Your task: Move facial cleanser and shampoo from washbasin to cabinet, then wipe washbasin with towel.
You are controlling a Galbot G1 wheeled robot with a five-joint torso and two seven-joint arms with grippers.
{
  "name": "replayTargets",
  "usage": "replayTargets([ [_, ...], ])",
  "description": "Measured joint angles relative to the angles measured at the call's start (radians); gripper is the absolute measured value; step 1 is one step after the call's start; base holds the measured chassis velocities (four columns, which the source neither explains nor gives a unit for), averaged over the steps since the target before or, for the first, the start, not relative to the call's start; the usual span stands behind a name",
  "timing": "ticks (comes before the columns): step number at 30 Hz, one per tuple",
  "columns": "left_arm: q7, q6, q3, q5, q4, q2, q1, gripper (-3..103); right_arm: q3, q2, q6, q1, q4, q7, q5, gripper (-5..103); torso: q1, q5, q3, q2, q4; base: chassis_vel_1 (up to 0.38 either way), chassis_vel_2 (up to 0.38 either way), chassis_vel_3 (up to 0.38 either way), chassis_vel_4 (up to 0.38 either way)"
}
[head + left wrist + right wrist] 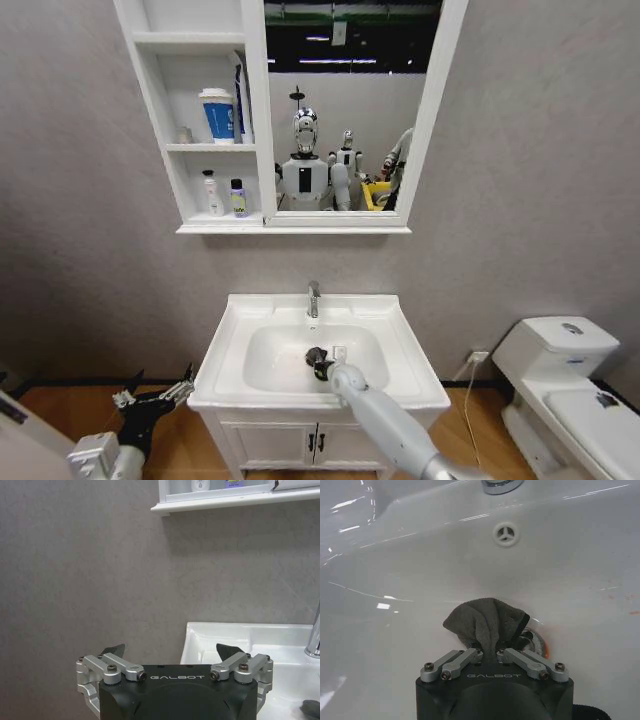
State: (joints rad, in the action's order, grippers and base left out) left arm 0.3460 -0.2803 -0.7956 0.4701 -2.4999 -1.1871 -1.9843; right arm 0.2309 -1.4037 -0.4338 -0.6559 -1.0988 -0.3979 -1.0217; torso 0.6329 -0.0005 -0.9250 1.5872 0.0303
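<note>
the left end effector hangs spread and empty, low beside the washbasin. two bottles stand on the cabinet shelf. the right end effector pinches the towel in the bowl over the drain.

Glossy white ceramic on the washbasin, with bright reflections. Soft, matt, dark grey cloth for the towel. Polished chrome on the tap. Matt black plastic and brushed metal links on the right pincer. Grey wall, perhaps slightly rough.
</note>
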Motion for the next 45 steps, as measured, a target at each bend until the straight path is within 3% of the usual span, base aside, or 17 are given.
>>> replayTargets([
  [6,0.000,0.000,0.000,0.000,0.000,0.000,0.000,100,-0.001,-0.034,-0.005,0.011,0.039,-0.006,0.004,7,0.000,0.0000,0.000,0.000,-0.0002,0.000,0.000,0.000,0.000],
  [13,0.000,0.000,0.000,0.000,0.000,0.000,0.000,100,-0.087,0.083,0.015,-0.068,-0.052,0.004,0.125,7,0.000,0.0001,0.000,0.000,0.0001,0.000,0.000,0.000,0.000],
  [16,0.000,0.000,0.000,0.000,0.000,0.000,0.000,100,-0.141,0.177,0.022,-0.109,-0.128,0.016,0.152,7,0.000,0.0002,0.000,0.000,0.0003,0.000,0.000,0.000,0.000],
  [22,0.000,0.000,0.000,0.000,0.000,0.000,0.000,100,-0.174,0.239,0.033,-0.122,-0.184,0.035,0.191,7,0.000,-0.0003,0.000,0.000,0.0004,0.000,0.000,0.000,0.000],
  [32,0.000,0.000,0.000,0.000,0.000,0.000,0.000,100,-0.075,0.075,0.032,-0.027,-0.005,0.068,0.094,7,0.000,-0.0004,0.000,0.000,0.0001,0.000,0.000,0.000,0.000],
  [36,0.000,0.000,0.000,0.000,0.000,0.000,0.000,100,-0.060,0.047,0.032,-0.016,0.007,0.070,0.083,7,0.000,-0.0002,0.000,0.000,0.0000,0.000,0.000,0.000,0.000],
  [41,0.000,0.000,0.000,0.000,0.000,0.000,0.000,100,-0.006,-0.064,0.045,0.002,0.029,0.110,0.026,7,0.000,-0.0003,0.000,0.000,-0.0003,0.000,0.000,0.000,0.000],
  [45,0.000,0.000,0.000,0.000,0.000,0.000,0.000,100,-0.006,-0.100,0.057,0.003,0.054,0.120,0.036,7,0.000,0.0000,0.000,0.000,-0.0005,0.000,0.000,0.000,0.000],
])
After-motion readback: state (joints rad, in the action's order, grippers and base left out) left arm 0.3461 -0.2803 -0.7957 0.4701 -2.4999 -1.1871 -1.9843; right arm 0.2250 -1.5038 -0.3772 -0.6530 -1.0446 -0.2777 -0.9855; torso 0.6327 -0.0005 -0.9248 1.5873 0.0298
